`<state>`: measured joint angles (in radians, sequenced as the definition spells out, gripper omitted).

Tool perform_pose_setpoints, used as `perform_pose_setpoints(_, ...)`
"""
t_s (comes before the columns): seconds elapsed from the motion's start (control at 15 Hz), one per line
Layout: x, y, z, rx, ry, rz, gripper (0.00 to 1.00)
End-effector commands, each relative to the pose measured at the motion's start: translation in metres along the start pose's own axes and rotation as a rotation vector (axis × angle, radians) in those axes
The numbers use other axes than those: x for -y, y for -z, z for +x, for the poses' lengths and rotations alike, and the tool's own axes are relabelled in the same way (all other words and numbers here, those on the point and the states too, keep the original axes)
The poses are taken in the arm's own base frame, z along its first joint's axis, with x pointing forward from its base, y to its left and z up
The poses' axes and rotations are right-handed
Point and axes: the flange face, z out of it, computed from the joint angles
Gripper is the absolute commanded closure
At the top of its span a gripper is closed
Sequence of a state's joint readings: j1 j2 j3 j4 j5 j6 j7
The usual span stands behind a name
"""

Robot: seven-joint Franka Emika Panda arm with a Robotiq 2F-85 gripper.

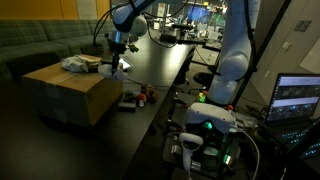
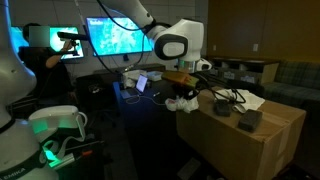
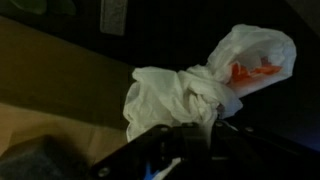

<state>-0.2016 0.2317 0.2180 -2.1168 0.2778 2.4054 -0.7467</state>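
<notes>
End effector (image 3: 188, 140), pressed together on white plastic bag (image 3: 190, 90) at 12 o'clock; cardboard box (image 3: 45, 75) at 9. Judged step: carrying; next needs steady grip.

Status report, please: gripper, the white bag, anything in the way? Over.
Gripper shut. White crumpled bag, orange inside, at its fingertips, by cardboard box edge. Black block on box, apart.

**Brown cardboard box (image 1: 60, 95) on a long black table (image 1: 165, 60), left of centre.**
A crumpled white plastic bag (image 1: 75, 63) (something orange inside) is held in the gripper near its edge. In an exterior view, a small dark block (image 2: 248, 120) lies on the box at mid-right, and black cables hang from the arm above it.
</notes>
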Motion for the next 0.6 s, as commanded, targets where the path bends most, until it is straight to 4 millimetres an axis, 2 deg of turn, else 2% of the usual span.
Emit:
perform_pose_setpoints(0.0, -0.002, 0.02, 0.032, -0.08, 0.035, -0.056, 0.96)
perform_pose_setpoints(0.27, -0.013, 0.023, 0.068, -0.171, 0.038, -0.115, 0.96)
perform_pose_setpoints(0.53, -0.029, 0.006, 0.098, -0.252, 0.019, -0.162, 0.96)
